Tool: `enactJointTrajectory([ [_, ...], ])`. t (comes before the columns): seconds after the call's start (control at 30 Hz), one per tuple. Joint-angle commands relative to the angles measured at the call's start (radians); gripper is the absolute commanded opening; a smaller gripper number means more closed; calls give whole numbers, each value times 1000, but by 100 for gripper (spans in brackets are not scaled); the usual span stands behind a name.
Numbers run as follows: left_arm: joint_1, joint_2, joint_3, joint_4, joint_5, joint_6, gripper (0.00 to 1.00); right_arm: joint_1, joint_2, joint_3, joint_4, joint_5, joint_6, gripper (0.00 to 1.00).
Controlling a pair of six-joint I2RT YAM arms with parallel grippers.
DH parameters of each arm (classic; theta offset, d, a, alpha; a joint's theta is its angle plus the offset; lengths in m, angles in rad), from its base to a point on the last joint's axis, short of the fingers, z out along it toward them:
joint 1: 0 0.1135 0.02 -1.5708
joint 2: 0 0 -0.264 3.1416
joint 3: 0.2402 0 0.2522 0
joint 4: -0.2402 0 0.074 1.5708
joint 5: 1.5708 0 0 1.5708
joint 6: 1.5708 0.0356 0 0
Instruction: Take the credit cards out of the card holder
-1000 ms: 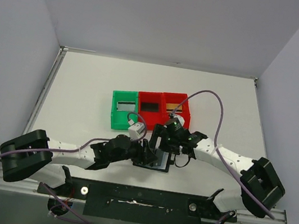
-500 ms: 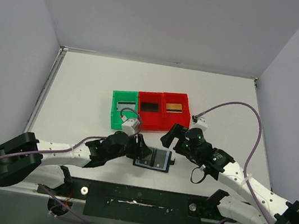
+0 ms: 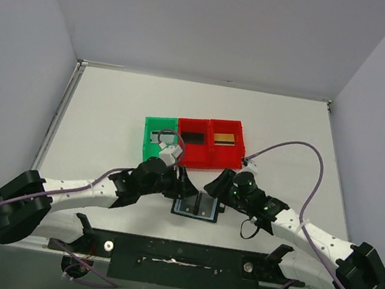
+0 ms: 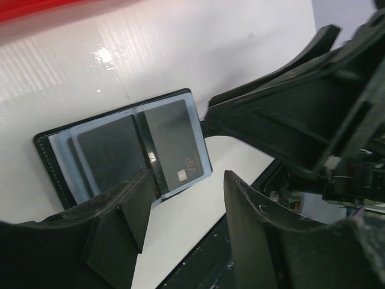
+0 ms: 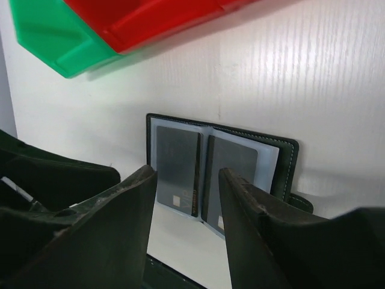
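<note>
The card holder point(image 3: 197, 207) lies open on the white table near the front edge, strap tab to the right. Two dark grey credit cards point(image 5: 177, 161) point(image 5: 231, 170) sit in its glossy pockets; one reads VIP point(image 4: 175, 141). My left gripper point(image 3: 184, 185) hovers open just above the holder's left top corner, with nothing between its fingers point(image 4: 123, 211). The right gripper point(image 3: 213, 187) stands open over the holder's right top corner, also with nothing in it. A gold card point(image 3: 225, 139) and a black card point(image 3: 193, 137) lie in the red bins.
A green bin point(image 3: 145, 153) and two red bins point(image 3: 206, 163) stand in a row just behind the holder, close to both wrists. The table's dark front rail point(image 3: 182, 256) runs right below the holder. The right arm point(image 4: 301, 102) fills the right of the left wrist view.
Both grippers lifted off the holder. The right arm swung out right, then came back close to the holder, its jaws narrower. The left gripper drew back up and left.
</note>
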Motion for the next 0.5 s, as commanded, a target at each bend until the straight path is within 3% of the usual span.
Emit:
enactJointTrajectory([
  [0.0,5,40,73,37,98,-48,47,-3,9,-50,139,-28,27,44],
  [0.47,-23,234,189,70,166,-57,41,-83,53,-203,372,-214,-22,32],
])
